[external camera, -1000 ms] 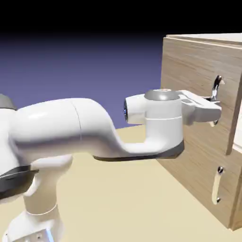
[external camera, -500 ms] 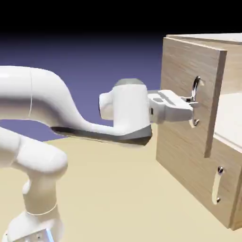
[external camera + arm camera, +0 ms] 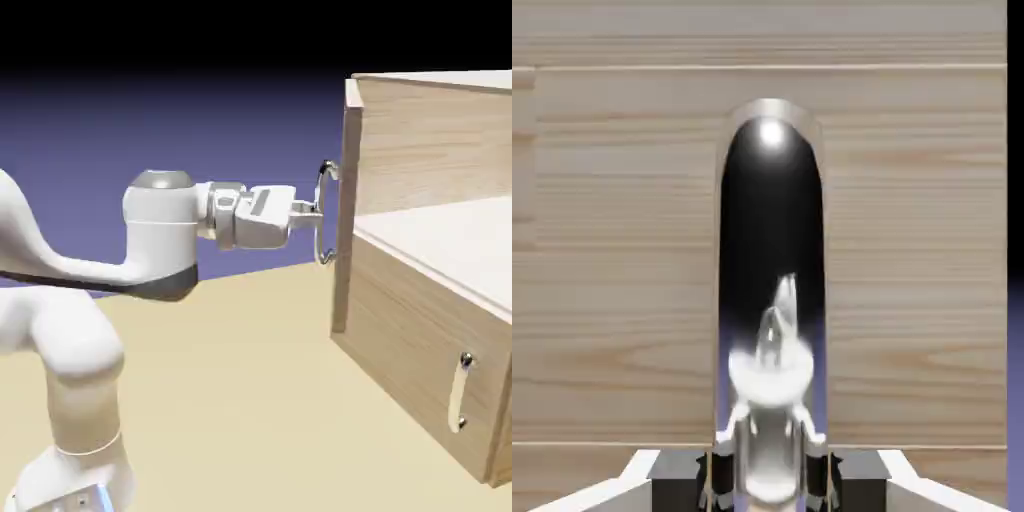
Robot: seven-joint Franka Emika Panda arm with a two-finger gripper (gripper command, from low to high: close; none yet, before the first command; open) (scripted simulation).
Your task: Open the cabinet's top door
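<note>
My gripper [image 3: 312, 212] is closed on the handle [image 3: 324, 212] of the top door [image 3: 346, 200], and in the hand view the same gripper [image 3: 770, 470] sits at the bottom edge with its two grey fingers [image 3: 717, 472] pressed against either side of the shiny bar. That handle [image 3: 770, 300] fills the middle of the hand view, a tall polished arch with a dark mirrored face and a bright spot near its top. Behind it the door's [image 3: 612, 250] light wood grain runs across the whole picture, and a thin strip of blue-violet backdrop shows along the right edge.

In the exterior view my white arm [image 3: 160, 240] stretches level from the left, the wrist pointing straight at the handle. The door stands swung wide, so that I see it almost edge-on as a narrow upright strip at the near left corner of the cabinet [image 3: 430, 340]. The handle curves out from its outer face toward me.

Past the door, the upper compartment lies open: a pale shelf [image 3: 450, 240] and a wood-grain inner wall above it. Below the shelf the lower panel [image 3: 420, 370] is flush with the cabinet front, its short silver handle [image 3: 460, 392] upright near the right. The cabinet rests on the tan table [image 3: 250, 420].
</note>
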